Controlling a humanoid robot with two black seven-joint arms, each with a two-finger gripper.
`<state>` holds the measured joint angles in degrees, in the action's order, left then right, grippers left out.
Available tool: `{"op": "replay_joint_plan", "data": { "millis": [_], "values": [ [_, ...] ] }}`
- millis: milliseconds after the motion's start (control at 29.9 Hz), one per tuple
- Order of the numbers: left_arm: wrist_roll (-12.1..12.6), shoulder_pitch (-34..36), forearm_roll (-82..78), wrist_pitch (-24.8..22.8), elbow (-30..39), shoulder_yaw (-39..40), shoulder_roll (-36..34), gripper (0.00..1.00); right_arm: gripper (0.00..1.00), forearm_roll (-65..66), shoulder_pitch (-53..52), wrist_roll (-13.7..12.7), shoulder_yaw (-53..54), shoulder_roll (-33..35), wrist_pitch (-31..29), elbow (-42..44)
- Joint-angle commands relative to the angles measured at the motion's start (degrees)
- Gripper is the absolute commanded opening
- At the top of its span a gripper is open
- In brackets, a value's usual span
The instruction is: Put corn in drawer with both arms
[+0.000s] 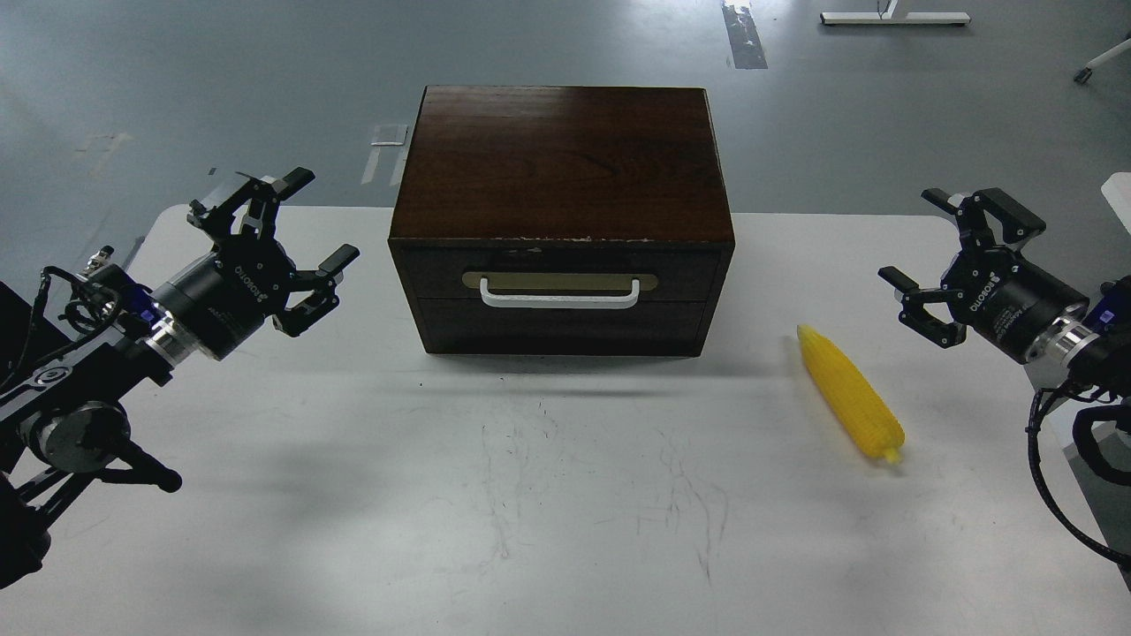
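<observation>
The yellow corn [849,392] lies on the white table, right of the cabinet and angled with its tip toward the cabinet's front corner. The dark brown drawer [560,284] is closed, its white bar handle [559,296] facing me. My left gripper [300,221] hovers left of the cabinet, open and holding nothing. My right gripper [919,240] hangs above the table's right side, past the corn and a little behind it, open and holding nothing.
The boxy wooden cabinet [563,163] stands at the back middle of the white table [548,495]. Grey floor lies beyond the table's far edge. A white frame leg [892,16] rests on the floor at the back right.
</observation>
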<state>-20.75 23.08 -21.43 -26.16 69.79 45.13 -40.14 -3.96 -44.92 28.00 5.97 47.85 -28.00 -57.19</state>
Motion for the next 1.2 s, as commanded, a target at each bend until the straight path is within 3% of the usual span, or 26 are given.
{"op": "replay_joint_plan", "data": {
  "millis": [0, 435, 602, 802, 1003, 1170],
  "values": [
    [0.01, -1.01, -0.01, 0.06, 0.08, 1.10, -0.29, 0.98, 1.00, 0.00, 0.01, 0.00, 0.00, -0.13, 0.00, -0.03],
    [-0.52, 0.56, 0.17, -1.84, -1.50, 4.00, -2.83, 0.98, 1.00, 0.00, -0.08, 0.00, 0.44, 0.05, 0.00, 0.06],
    [-0.70, 10.57, -5.53, -1.84, -1.06, 3.39, -4.16, 0.98, 1.00, 0.00, 0.01, 0.00, 1.23, 0.40, 0.00, 0.24],
    [-3.25, 24.02, -25.65, -1.84, 0.78, 2.42, -3.19, 0.98, 1.00, 0.09, 0.01, 0.00, 1.50, 0.49, 0.00, 0.24],
    [-3.95, 35.27, -51.75, -1.84, 9.40, -5.48, 1.02, 0.98, 1.00, 0.09, 0.01, 0.00, 1.67, 0.40, 0.00, 1.03],
    [-7.25, 48.62, -68.20, -1.84, 9.49, -21.11, 6.82, 0.98, 1.00, 0.09, 0.01, 0.00, 1.76, 0.40, 0.00, 1.03]
  ]
}}
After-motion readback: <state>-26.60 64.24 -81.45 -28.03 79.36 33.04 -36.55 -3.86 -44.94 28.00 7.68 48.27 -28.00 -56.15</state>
